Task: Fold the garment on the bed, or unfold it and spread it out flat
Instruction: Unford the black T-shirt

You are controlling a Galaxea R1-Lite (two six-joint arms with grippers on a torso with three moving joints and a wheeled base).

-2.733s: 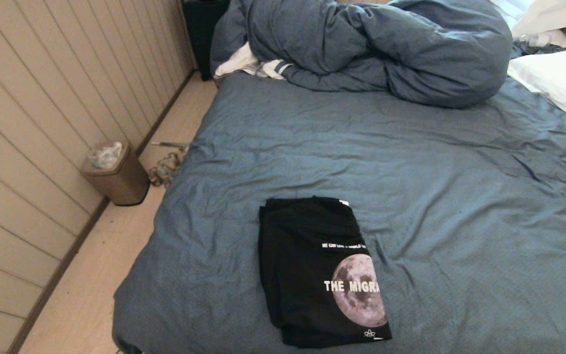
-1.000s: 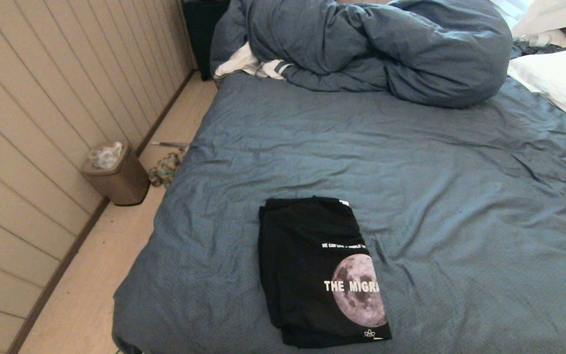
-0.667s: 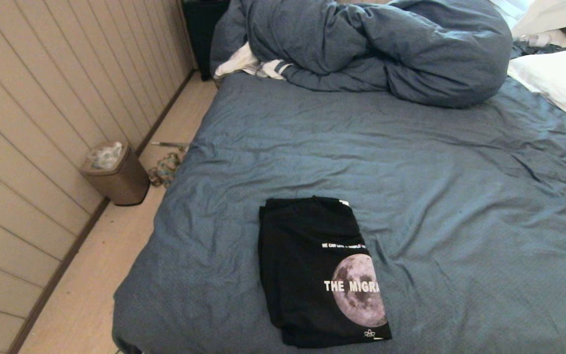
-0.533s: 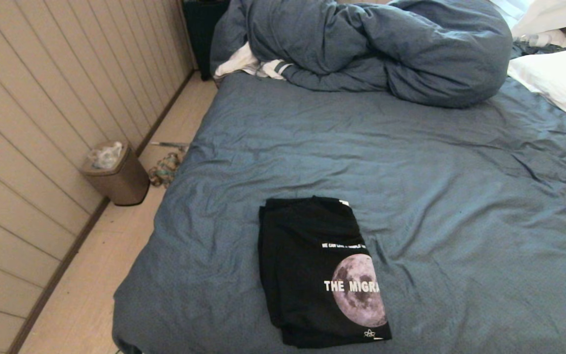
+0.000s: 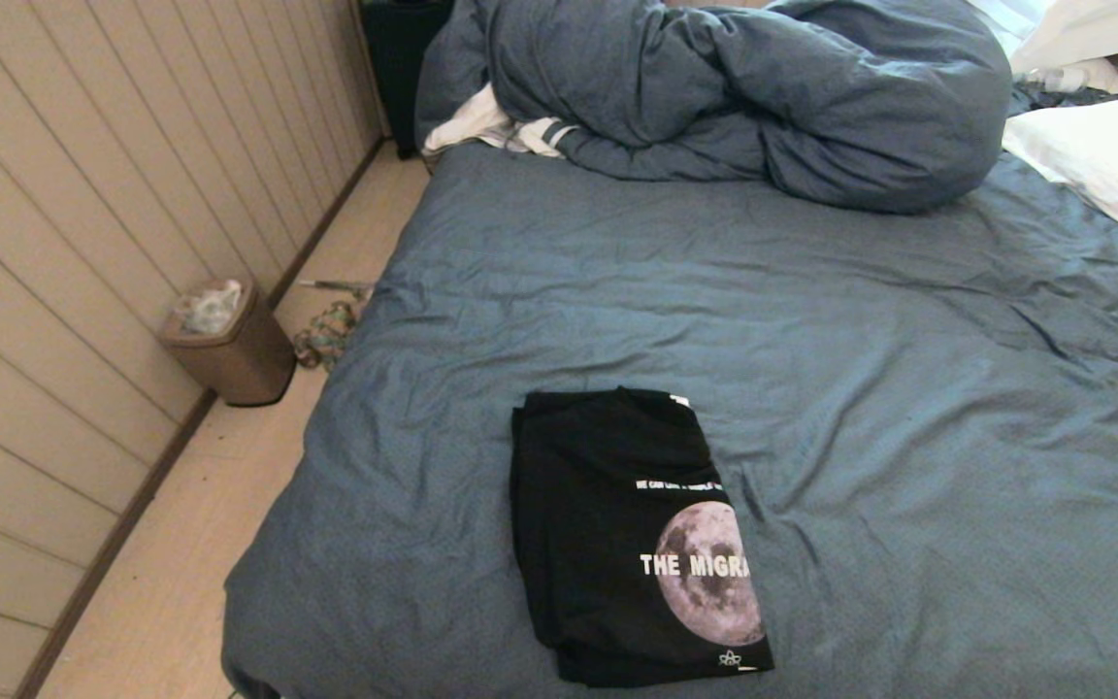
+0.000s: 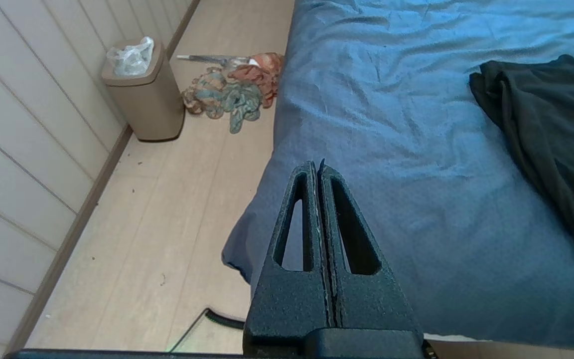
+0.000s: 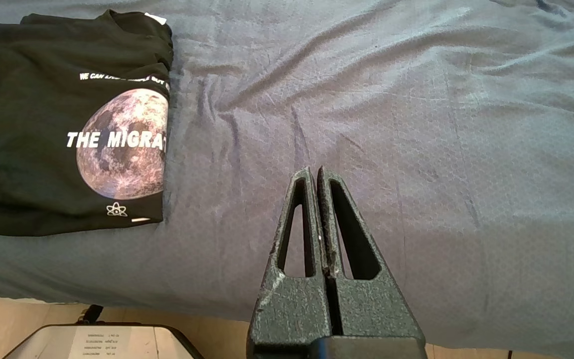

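The garment [image 5: 617, 534] is a black T-shirt folded into a neat rectangle near the front edge of the bed [image 5: 860, 369], with a moon print and white lettering facing up. It also shows in the right wrist view as the garment [image 7: 43, 124] and partly in the left wrist view as the garment [image 6: 551, 134]. My left gripper [image 6: 317, 167] is shut and empty, held off the bed's front left corner. My right gripper [image 7: 314, 172] is shut and empty over bare sheet, to the right of the shirt. Neither arm shows in the head view.
A bunched blue-grey duvet [image 5: 714, 87] lies at the bed's far end, with a white-and-striped cloth [image 5: 496, 126] beside it and a white pillow [image 5: 1102, 165] at the right. On the floor to the left stand a brown bin [image 5: 229, 340] and a heap of cloth [image 6: 232, 89].
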